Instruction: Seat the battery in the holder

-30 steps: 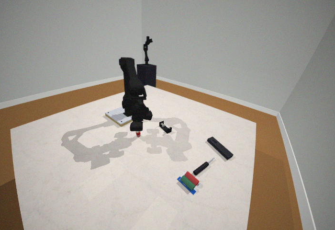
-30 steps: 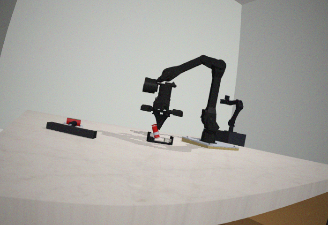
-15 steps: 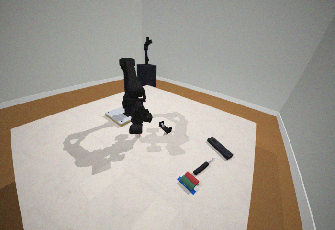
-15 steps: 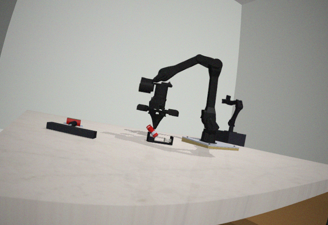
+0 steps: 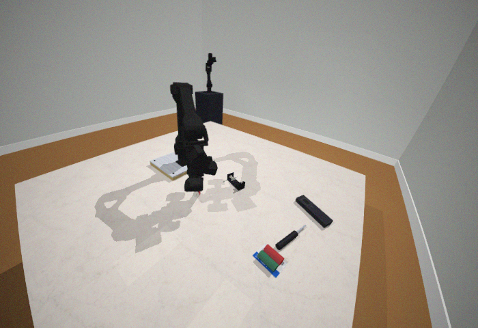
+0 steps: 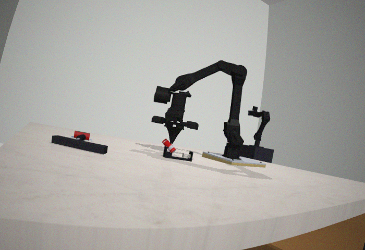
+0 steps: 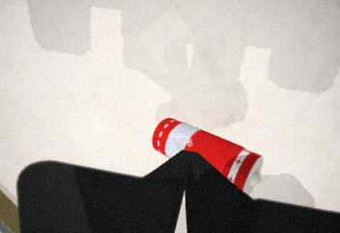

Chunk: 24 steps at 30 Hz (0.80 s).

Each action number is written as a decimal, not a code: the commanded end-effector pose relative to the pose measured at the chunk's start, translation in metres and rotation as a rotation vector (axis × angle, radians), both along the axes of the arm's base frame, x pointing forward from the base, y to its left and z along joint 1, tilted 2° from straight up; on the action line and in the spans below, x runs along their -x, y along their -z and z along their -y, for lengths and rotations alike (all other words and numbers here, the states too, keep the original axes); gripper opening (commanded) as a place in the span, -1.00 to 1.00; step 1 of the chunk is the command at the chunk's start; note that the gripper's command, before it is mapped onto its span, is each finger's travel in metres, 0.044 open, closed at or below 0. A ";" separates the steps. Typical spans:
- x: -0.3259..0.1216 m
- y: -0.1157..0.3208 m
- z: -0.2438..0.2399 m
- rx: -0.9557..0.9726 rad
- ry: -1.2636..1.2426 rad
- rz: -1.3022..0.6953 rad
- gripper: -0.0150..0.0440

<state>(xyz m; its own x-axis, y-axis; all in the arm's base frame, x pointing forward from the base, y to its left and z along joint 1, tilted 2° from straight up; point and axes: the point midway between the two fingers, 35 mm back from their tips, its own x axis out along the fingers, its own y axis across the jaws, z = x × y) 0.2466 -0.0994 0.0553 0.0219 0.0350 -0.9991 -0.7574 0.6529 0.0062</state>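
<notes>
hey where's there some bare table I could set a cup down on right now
There's bare tabletop in front of the green and red cells on the blue board, toward the near edge, and to the right of the black bar. It's crowded around the gripper, where the tilted battery and holder are.
</notes>
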 end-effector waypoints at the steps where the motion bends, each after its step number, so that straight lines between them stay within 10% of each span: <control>1: -0.001 0.000 0.001 0.002 -0.003 0.000 -0.49; 24: -0.001 -0.062 0.004 0.002 -0.003 0.000 -0.49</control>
